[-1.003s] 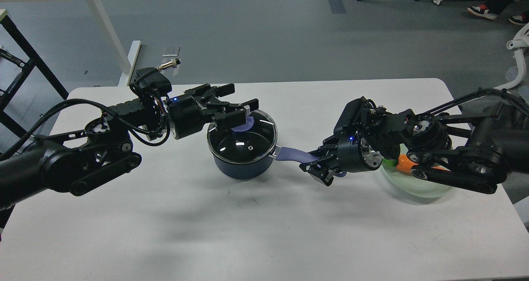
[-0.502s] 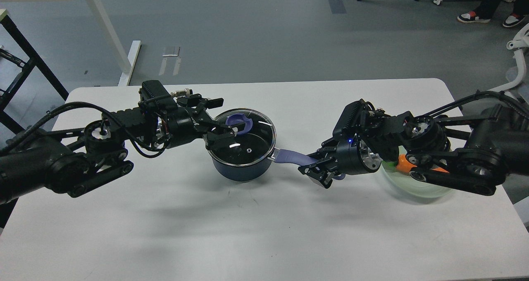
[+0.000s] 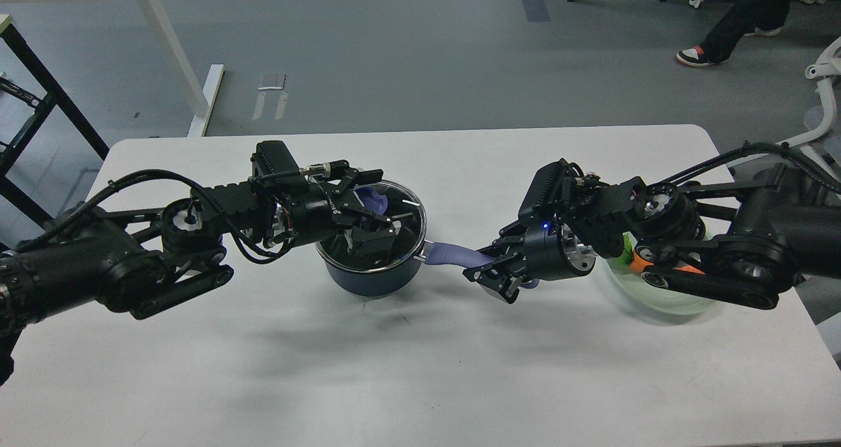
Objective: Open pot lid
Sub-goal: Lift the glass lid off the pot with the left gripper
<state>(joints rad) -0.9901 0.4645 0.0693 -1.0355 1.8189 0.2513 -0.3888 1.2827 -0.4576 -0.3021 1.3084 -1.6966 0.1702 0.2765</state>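
A dark blue pot [image 3: 368, 277] stands at the table's middle with a glass lid [image 3: 409, 215] on it. The lid's purple knob [image 3: 372, 201] shows near the lid's far left side. My left gripper [image 3: 369, 218] reaches in from the left and hovers low over the lid, its fingers spread apart, the far finger by the knob. The pot's purple handle [image 3: 447, 255] points right. My right gripper [image 3: 491, 271] is shut on the end of that handle.
A pale green bowl [image 3: 663, 299] holding an orange carrot-like piece [image 3: 640, 261] sits under my right arm at the right. The white table [image 3: 420, 368] has bare room in front. A person's legs [image 3: 729, 20] move on the floor at the back right.
My left gripper has dropped and moved right over the lid, from above and left of it. The pot, its handle and my right gripper have shifted slightly left.
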